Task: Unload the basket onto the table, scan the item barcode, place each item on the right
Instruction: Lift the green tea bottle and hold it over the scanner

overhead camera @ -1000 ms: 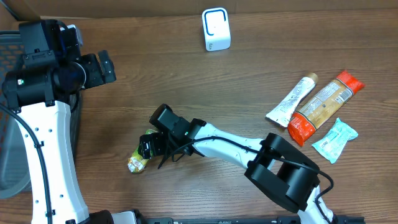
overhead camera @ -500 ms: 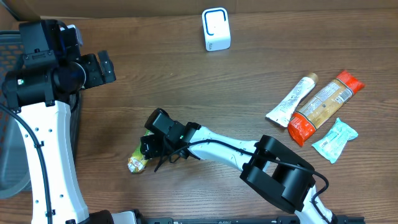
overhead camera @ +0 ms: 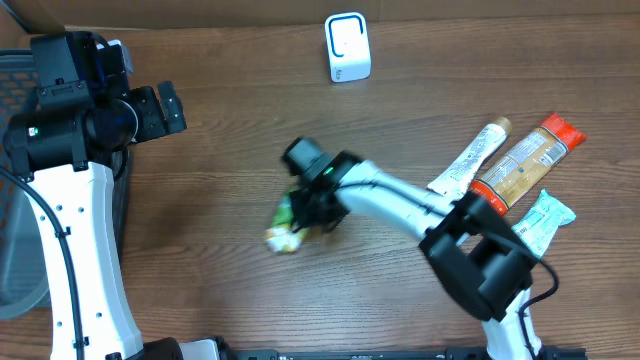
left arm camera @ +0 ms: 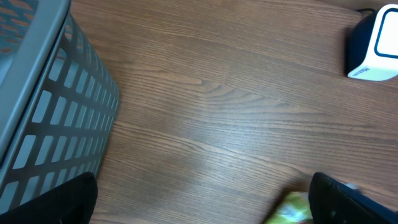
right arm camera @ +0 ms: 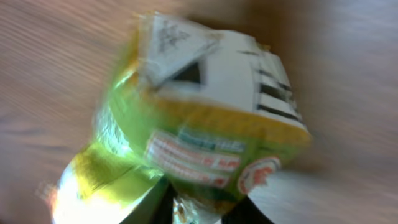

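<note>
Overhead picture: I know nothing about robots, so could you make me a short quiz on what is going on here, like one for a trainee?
1. True or false: the jaws of the right arm are closed on the green packet.
2. Where does the white scanner stand in the overhead view?
A. near the top edge
B. inside the basket
C. touching the held packet
3. How many other items lie grouped at the right of the overhead view?

Key
1. True.
2. A.
3. Three: a white tube, an orange bar and a pale sachet.
</note>
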`<state>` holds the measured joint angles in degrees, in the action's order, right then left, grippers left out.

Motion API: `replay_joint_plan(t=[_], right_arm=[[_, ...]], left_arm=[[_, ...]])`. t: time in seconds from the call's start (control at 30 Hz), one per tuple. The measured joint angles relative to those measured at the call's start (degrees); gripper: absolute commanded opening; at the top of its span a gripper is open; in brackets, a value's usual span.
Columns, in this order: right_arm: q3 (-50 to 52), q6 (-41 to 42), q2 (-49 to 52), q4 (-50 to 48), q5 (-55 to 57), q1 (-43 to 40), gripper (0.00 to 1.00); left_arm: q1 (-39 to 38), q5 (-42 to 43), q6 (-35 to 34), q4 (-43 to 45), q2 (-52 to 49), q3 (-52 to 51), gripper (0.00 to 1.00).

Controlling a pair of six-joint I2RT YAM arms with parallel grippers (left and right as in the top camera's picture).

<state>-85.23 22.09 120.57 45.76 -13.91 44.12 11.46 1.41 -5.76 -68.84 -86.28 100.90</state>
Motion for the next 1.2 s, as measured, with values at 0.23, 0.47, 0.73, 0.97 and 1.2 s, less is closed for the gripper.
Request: replay_joint_plan(t=[0.23, 0.47, 0.73, 0.97, 1.2], right_arm=[[1.6, -18.2, -3.7, 5.8, 4.8, -9.5, 0.79], [1.6, -11.8, -9.3, 4.4, 0.6, -10.4, 1.0], [4.6, 1.4, -9.3, -3.2, -3.6, -4.5, 1.0], [9.2, 13.6, -6.8, -7.2, -0.2, -0.4, 0.75], [11.5, 18.3, -5.1, -13.5, 1.0, -0.2, 0.12]], left_arm=[[0.0, 0.0, 0.0, 0.0, 0.0, 0.0, 1.0], [0.0, 0.0, 0.0, 0.0, 0.0, 0.0, 0.99], [0.0, 0.0, 0.0, 0.0, 0.0, 0.0, 1.0], [0.0, 0.0, 0.0, 0.0, 0.0, 0.0, 1.0], [0.0, 0.0, 0.0, 0.0, 0.0, 0.0, 1.0]])
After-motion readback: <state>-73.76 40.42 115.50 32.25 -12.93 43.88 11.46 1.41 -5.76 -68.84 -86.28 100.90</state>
